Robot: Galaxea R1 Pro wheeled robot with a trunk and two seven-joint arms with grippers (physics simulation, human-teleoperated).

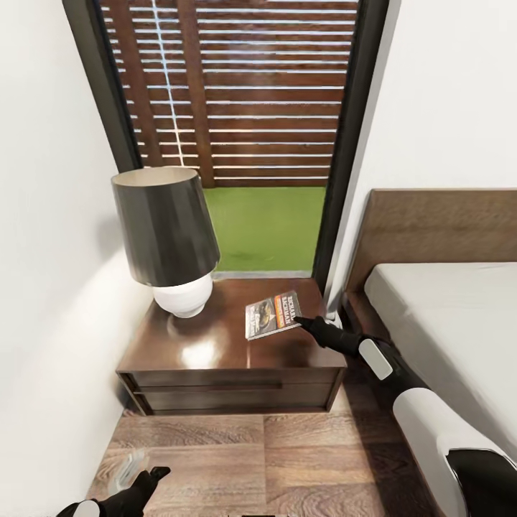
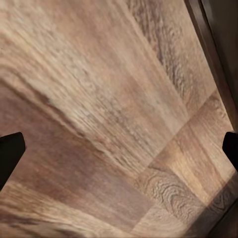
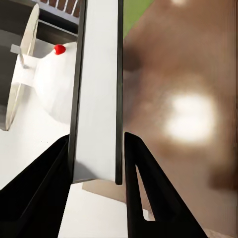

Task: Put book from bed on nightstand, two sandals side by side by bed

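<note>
White arms, tapered black pincers [image 1: 301,321]

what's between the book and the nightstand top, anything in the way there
Nothing visible. The right gripper holds the book over or on the bare right half of the nightstand top; contact can't be judged. The lamp stands on the left half, apart from the book.

head: above nightstand [image 1: 215,352] | left wrist: close over floor [image 2: 99,99] | right wrist: book [image 3: 96,99] edge-on
</note>
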